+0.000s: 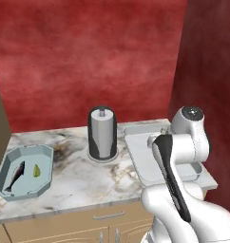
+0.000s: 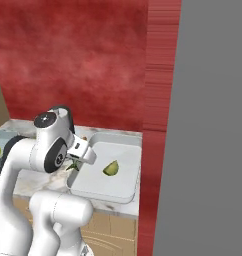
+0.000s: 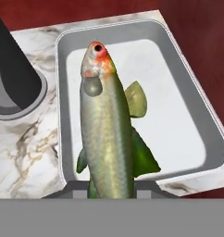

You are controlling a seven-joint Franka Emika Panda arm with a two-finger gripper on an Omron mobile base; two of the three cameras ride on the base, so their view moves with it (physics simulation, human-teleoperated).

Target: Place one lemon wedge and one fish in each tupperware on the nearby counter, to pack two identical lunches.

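Hand view: fish [image 3: 106, 134] dead centre, tail pinched in the gripper [image 3: 111, 190] at 6 o'clock, head with its red patch up at 12. Fingertips mostly hidden behind the body; clamped on the fish by the look of it. Hanging over the white tray [image 3: 211, 134], above the near-left part of its floor. Lemon wedge [image 3: 137, 98] peeking out at 3 o'clock of the fish, lying on the tray floor beneath. Towel holder [image 3: 14, 78] off at 9 o'clock, standing on the counter [image 3: 26, 152] just beside the tray's left wall.

Right base view: same tray [image 2: 128, 192] at the counter's end against the red wall, wedge [image 2: 111, 168] lying roughly mid-floor. Hand poised over the tray's left rim, a sliver of green fish [image 2: 73, 165] showing under it at 9 o'clock of the wedge.

Left base view: blue tray [image 1: 45, 185] far over at 9 o'clock on the counter [image 1: 83, 185], already loaded: a dark fish [image 1: 14, 175] on its left half, a wedge [image 1: 36, 171] just right of it, the two apart. Holder [image 1: 103, 133] upright between the two trays. White tray [image 1: 136, 156] at 3 o'clock, largely covered by the arm.
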